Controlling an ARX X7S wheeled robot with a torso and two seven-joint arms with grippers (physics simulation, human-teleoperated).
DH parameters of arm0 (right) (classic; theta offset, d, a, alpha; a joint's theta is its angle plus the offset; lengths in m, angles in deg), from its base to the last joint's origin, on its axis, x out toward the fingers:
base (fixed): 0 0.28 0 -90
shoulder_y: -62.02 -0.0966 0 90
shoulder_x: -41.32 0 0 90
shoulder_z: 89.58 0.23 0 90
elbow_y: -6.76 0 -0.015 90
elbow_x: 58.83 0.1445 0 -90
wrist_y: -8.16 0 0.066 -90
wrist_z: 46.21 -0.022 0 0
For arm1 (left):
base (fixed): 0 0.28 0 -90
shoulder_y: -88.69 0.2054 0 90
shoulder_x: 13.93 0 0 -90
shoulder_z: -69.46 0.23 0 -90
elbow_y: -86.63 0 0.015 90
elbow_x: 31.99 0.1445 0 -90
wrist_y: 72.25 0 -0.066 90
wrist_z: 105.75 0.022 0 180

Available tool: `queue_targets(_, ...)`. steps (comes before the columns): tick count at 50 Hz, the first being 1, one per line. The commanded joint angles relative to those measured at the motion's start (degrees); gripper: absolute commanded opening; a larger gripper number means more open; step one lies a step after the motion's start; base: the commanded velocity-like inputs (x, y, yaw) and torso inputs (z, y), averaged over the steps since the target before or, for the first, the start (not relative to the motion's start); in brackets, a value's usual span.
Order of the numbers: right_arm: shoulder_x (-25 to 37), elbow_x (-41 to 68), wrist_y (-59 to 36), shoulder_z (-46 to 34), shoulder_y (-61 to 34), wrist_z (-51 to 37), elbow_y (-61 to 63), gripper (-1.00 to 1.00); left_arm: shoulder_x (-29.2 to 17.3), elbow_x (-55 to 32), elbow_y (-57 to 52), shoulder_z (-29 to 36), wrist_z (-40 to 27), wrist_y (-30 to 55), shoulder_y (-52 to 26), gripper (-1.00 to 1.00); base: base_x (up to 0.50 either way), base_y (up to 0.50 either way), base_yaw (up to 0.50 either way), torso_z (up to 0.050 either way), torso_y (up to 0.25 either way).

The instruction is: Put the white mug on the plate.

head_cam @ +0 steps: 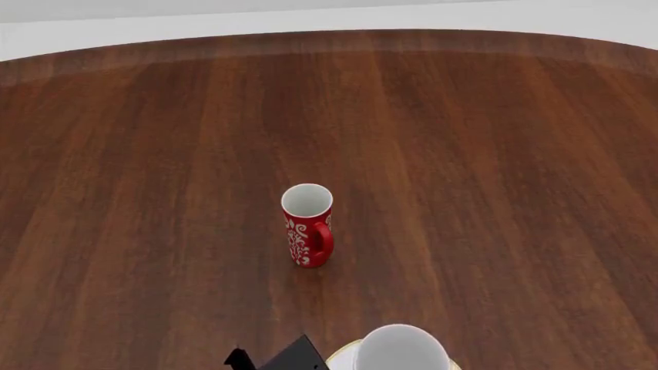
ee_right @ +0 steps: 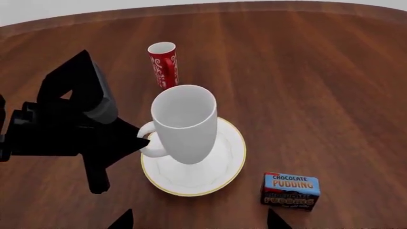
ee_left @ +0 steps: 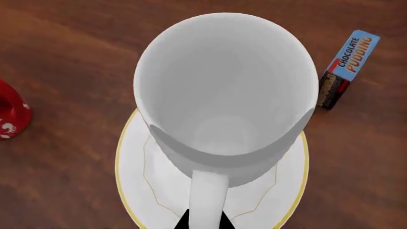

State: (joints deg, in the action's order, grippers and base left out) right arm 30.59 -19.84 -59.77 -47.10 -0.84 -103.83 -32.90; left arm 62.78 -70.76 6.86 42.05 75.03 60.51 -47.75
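Observation:
The white mug is upright over the middle of the gold-rimmed plate. I cannot tell whether its base touches the plate. My left gripper is shut on the mug's loop handle, one black fingertip on each side of it. In the right wrist view the white mug rises from the plate, with the left gripper at its handle side. My right gripper is open and holds nothing, short of the plate. In the head view the mug and the left gripper show at the near edge.
A red mug with white swirls stands upright on the wooden table beyond the plate. A blue chocolate pudding box lies beside the plate, on the side away from the left gripper. The table's far edge curves across the back.

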Motion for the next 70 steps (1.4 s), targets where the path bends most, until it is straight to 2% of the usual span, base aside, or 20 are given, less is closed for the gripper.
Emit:
queue_targets(1, -0.8, 0.5, 0.0, -0.3, -0.4, 0.8, -0.6, 1.00, 0.5, 0.1, 1.2, 0.0, 0.2, -0.9, 0.0, -1.00, 0.00, 0.00, 0.00, 0.000, 0.000)
queue_targets(27, -0.7, 0.0, 1.4, -1.0, -0.4, 1.3, -1.1, 1.00, -0.2, -0.6, -0.5, 0.0, -0.6, -0.1, 0.0, -1.00, 0.00, 0.00, 0.00, 0.000, 0.000)
queue_targets(28, -0.8, 0.2, 1.3, -1.0, -0.5, 1.4, -1.2, 1.00, -0.2, -0.7, -0.2, -0.1, -0.7, -0.1, 0.0, 1.00, 0.00, 0.00, 0.00, 0.000, 0.000)
queue_targets(47, -2.1, -1.6, 3.5, -2.1, 0.3, 2.6, -3.9, 1.00, -1.6, -1.0, -2.5, -0.2, -1.9, 0.4, 0.4, 1.00, 0.00, 0.00, 0.00, 0.000, 0.000)
queue_targets(70, -2.0, -1.1, 1.7, -2.1, -1.1, 2.2, -2.2, 1.00, -5.7, -4.7, -12.1, -2.3, -5.0, 3.6, 1.5, 1.00, 0.00, 0.00, 0.00, 0.000, 0.000)
